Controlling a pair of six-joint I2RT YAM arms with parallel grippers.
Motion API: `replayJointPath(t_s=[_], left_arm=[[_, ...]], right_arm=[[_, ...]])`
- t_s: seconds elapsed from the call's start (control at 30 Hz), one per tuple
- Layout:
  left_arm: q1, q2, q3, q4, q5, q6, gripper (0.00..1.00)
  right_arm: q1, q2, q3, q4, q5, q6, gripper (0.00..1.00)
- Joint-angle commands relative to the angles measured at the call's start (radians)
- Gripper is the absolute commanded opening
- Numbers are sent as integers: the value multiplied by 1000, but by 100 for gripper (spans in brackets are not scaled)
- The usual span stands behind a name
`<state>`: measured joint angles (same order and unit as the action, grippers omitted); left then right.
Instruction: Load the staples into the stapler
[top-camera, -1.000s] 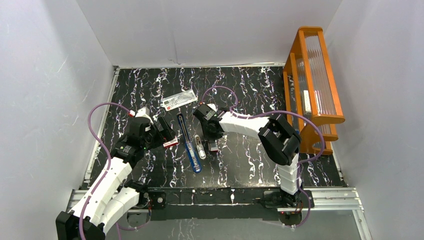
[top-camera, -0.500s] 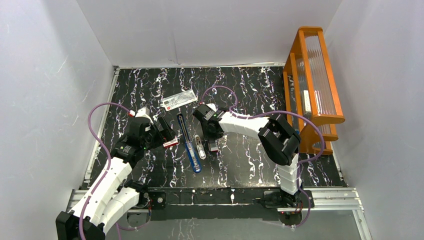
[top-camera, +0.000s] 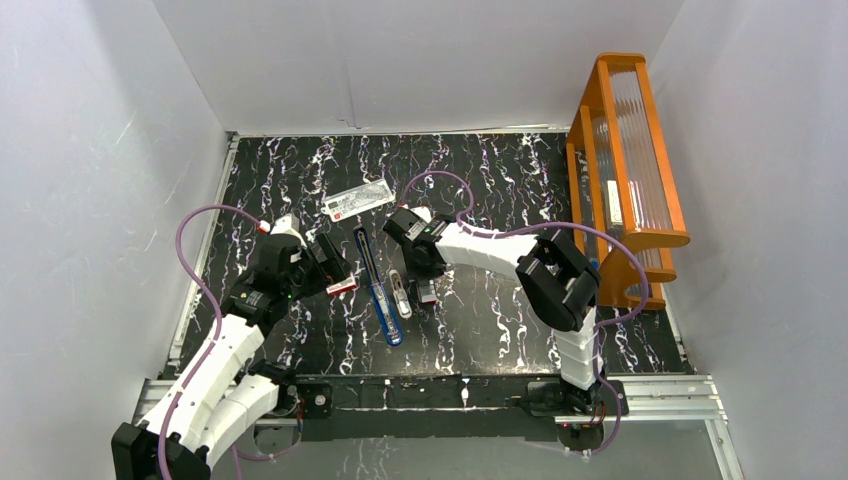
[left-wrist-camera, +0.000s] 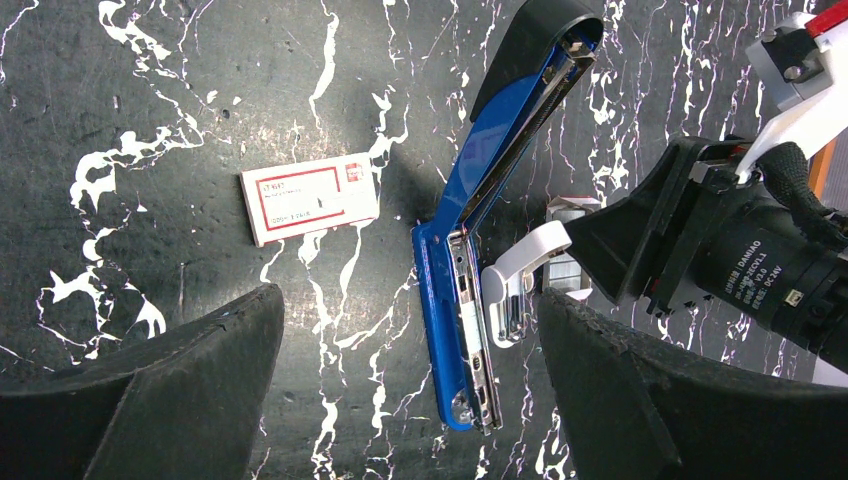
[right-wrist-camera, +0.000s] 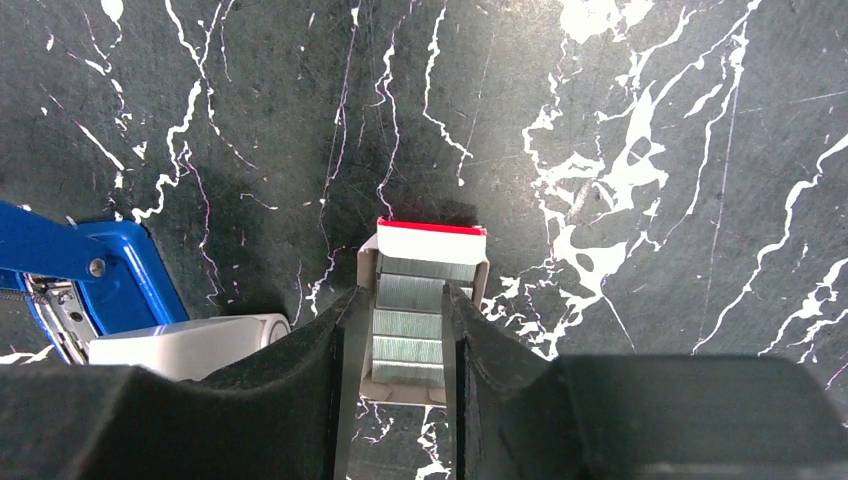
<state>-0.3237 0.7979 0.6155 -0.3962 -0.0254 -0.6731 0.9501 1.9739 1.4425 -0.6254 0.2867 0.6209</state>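
Right gripper straddles the staples in their cardboard tray, its fingers close against both sides; whether it pinches them I cannot tell. Best to squeeze only the strip, not the tray walls, lift straight up, then carry it left to the opened stapler
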Motion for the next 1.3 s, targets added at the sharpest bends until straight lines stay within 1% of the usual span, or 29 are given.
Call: replayJointPath(t_s=[0.0, 0.2, 0.3, 0.43, 0.63, 0.83, 1.03, 1.27], left_arm=[[-2, -3, -3, 7, -11, 6, 94], [-2, -3, -3, 7, -11, 5, 94], [-2, -2, -3, 7, -11, 6, 94], [-2, -3, -2, 6, -11, 6, 94], [-2, -3, -3, 6, -10, 6, 94], [-2, -5, -5, 7, -10, 7, 94], [-2, -4, -4, 7, -9, 6, 94], [-2, -3, -4, 6, -8, 5, 94]], right_arm=[[10, 17, 46, -26, 25, 13, 42], [11, 20, 40, -28, 29, 20, 45], [11, 25, 43, -37, 36, 29, 45], [11, 20, 35, -37, 44, 41, 41], [10, 22, 29, -34, 42, 45, 40], [11, 26, 35, -43, 59, 57, 35], [10, -32, 42, -30, 71, 43, 34], [12, -130, -13, 8, 48, 52, 35]])
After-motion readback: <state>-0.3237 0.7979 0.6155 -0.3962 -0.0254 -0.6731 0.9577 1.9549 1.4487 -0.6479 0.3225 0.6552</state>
